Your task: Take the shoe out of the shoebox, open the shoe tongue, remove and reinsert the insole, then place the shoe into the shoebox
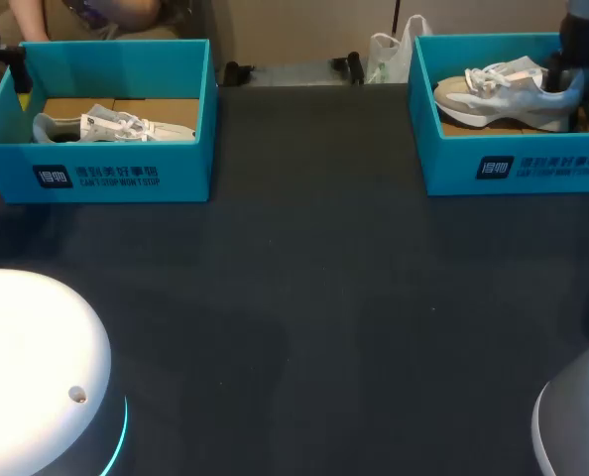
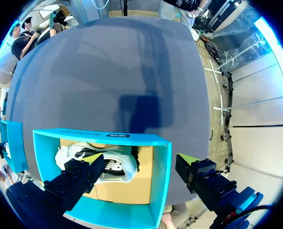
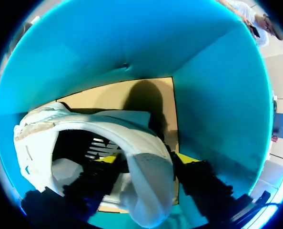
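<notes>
Two teal shoeboxes stand at the back of the dark table. The right shoebox (image 1: 513, 164) holds a grey-white shoe (image 1: 498, 94) with its heel to the right. My right gripper (image 1: 562, 74) is down at that heel. In the right wrist view the heel collar of the shoe (image 3: 146, 143) sits between the fingers of the right gripper (image 3: 146, 160), one inside the shoe and one outside, not yet closed on it. The box wall (image 3: 132, 38) rises ahead. The left gripper (image 2: 141, 160) hangs wide open above the left shoebox (image 2: 103, 136), where a white shoe (image 2: 108, 164) lies on its side.
The left shoebox (image 1: 116, 178) with its shoe (image 1: 111, 126) stands at the back left. The dark table top (image 1: 304, 278) stretches between and in front of the boxes. My robot's rounded bases sit at the front corners, white (image 1: 37, 367) and grey (image 1: 572, 416).
</notes>
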`<action>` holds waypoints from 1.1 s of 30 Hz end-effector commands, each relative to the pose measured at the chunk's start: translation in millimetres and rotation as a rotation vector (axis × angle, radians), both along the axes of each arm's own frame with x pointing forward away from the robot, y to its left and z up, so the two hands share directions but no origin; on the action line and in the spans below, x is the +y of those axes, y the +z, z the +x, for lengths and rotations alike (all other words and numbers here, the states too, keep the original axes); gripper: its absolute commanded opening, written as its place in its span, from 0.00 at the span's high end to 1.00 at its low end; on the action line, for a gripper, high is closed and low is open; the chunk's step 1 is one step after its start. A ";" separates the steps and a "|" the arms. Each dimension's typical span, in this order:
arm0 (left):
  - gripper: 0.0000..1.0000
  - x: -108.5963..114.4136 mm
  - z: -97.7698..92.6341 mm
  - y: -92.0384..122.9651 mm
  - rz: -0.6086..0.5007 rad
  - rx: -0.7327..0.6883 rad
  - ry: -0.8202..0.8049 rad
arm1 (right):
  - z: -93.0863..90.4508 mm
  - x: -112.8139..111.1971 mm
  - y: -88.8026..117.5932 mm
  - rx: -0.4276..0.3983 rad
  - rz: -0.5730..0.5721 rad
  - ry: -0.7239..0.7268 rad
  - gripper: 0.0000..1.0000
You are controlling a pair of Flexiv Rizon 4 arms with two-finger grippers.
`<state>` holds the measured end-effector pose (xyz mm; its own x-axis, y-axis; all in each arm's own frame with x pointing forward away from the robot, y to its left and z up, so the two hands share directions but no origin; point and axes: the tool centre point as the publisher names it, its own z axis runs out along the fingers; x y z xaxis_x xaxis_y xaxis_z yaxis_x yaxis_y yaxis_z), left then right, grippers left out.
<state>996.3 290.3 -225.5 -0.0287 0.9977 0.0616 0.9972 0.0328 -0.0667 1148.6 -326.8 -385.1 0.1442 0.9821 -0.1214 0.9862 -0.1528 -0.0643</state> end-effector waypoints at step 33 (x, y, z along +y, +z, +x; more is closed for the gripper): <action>0.00 0.4 -0.7 0.3 0.001 -0.001 -0.001 | 0.1 -13.4 78.0 -0.108 -0.064 -0.093 1.00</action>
